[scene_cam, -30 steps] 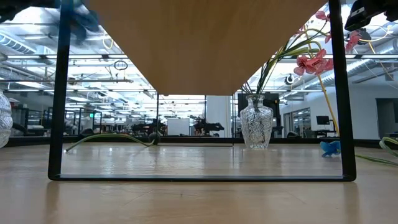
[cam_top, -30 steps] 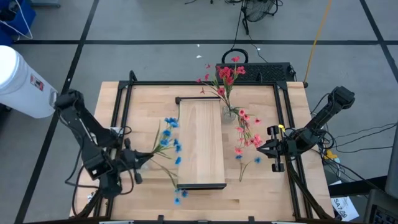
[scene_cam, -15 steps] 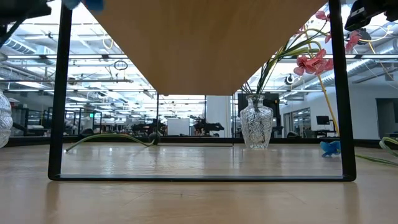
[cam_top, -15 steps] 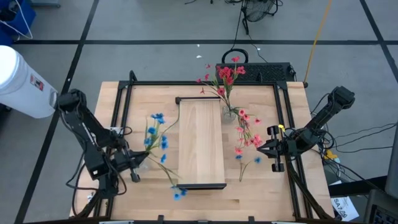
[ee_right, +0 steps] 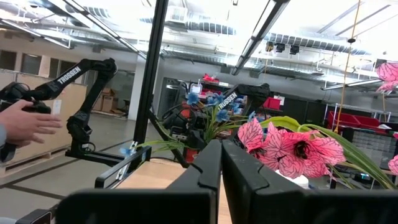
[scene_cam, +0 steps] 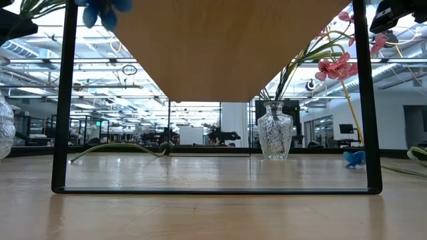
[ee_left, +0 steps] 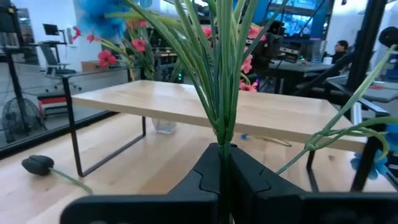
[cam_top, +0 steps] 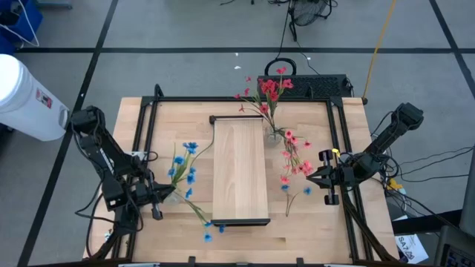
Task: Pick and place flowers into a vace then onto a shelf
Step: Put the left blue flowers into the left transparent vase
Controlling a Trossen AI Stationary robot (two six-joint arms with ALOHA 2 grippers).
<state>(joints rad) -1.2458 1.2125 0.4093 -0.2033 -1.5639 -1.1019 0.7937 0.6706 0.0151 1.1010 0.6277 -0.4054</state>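
Left hand [cam_top: 165, 194] is clamped on the blue flowers [cam_top: 182, 165], stems pointing up-table; one vase [cam_top: 274, 135] lies beyond the shelf [cam_top: 240, 169], nearer the right hand [cam_top: 312, 176], shut on nothing near pink flowers [cam_top: 295, 159].

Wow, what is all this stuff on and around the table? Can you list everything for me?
Shelf: one, pale wood on black legs, table centre.
Vases: two, clear glass, one beside the shelf's far right corner, holding red-pink flowers, the other below the left pincer.
Red-pink spray: one, right of the shelf, near the right pincer.
Blue spray: one, left of the shelf, held by the left pincer.
Blossoms drooping from that spray: a few, near the shelf's front left corner.
White drum: one, on the floor, far left.
Person's hand: one, in the room.
Left pincer: shut on the blue spray.
Right pincer: shut, empty.
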